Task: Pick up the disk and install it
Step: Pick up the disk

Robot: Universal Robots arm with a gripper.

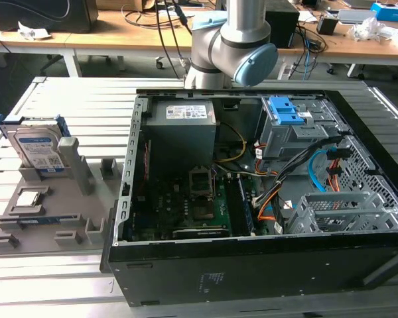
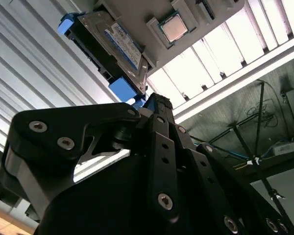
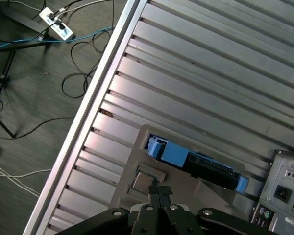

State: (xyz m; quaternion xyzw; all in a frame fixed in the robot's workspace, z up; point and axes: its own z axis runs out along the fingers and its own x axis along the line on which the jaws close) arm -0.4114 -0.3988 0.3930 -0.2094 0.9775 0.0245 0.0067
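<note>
Disk (image 1: 36, 149) stands on edge in grey holder (image 1: 85, 177) on surface (image 1: 66, 93) at exterior view's left, beside open PC case (image 1: 252, 271); claw (image 3: 159, 192), fingers together & empty, clear of it, so I'd spread, centre over top edge, lift straight.

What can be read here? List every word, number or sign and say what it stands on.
No text here can be read with certainty.
Disk: white-and-blue label, print too small to read.
Power supply: white label on top, print too small to read.
Computer case: small white marking on the outer side, unreadable.
Chip: any markings on its silver face are unreadable.
</note>
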